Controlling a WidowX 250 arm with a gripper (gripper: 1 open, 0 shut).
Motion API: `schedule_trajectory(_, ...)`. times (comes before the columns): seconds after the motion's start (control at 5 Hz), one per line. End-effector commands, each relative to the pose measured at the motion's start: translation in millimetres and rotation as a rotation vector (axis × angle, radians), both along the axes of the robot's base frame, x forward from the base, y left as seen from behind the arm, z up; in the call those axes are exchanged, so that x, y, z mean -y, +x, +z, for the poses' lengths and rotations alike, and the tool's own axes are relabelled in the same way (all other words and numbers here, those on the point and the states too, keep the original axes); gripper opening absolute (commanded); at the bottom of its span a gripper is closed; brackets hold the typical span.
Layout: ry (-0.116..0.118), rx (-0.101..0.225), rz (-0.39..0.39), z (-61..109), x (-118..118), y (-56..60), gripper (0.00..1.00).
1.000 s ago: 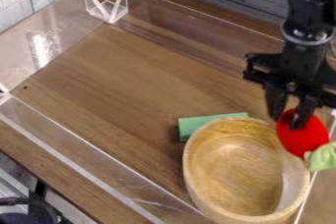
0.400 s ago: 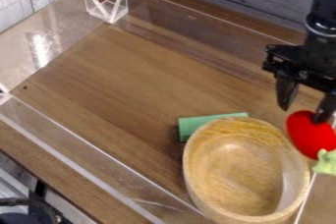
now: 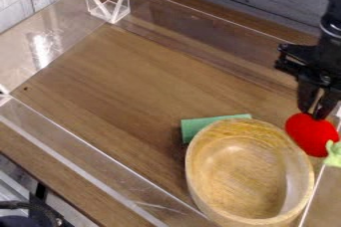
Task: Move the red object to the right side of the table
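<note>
1. At the far left, a pale, grooved panel stood behind the worktop, and dark equipment with cables filled the lower corner.
2. A low clear wall ran slantwise along the near left side of the worktop, its edges catching the light.
3. Near the top left, a small clear bracket with white edges stood at the corner, where another clear wall ran off along the back.
4. The worktop was brown with a wood grain, and its broad middle stretch lay bare.
5. Right of the middle, a flat green piece lay against or just beside the bowl, at its upper left; the pictures did not show whether the two touched.
6. The bowl, round and pale wooden, sat upright in the lower right part, with its hollow facing up and nothing inside.
7. The red toy was at the right side, by the bowl's upper right rim, its light green leafy end pointing down and to the right.
8. The gripper, black, reached down from the upper right right above the toy. Its fingers were pressed together; whether they pinched the toy could not be told.
</note>
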State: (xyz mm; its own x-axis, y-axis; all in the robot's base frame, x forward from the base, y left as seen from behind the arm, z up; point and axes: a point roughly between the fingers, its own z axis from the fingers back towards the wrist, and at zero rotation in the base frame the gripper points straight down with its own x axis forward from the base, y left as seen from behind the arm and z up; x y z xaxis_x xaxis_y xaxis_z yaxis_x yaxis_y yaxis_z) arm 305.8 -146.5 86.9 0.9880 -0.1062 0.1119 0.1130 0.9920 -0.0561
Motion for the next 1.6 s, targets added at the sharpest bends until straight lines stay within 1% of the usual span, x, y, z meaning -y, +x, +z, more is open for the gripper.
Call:
schedule_trajectory(0.0, 0.001, 0.049, -0.021, 13.1, 6, 9.2, 1.0)
schedule_trajectory(0.2, 0.011, 0.046, -0.029, 10.2, 8, 10.4, 1.0)
schedule_trajectory(0.4, 0.034, 0.047, -0.052, 7.8, 9, 12.3, 1.0)
schedule_trajectory(0.8, 0.037, 0.037, -0.085, -9.0, 14, 17.2, 1.0)
schedule_trajectory(1.2, 0.043, 0.021, -0.102, -23.1, 12, 22.5, 1.0)
schedule_trajectory(1.4, 0.063, 0.018, -0.112, -22.6, 11, 26.1, 1.0)
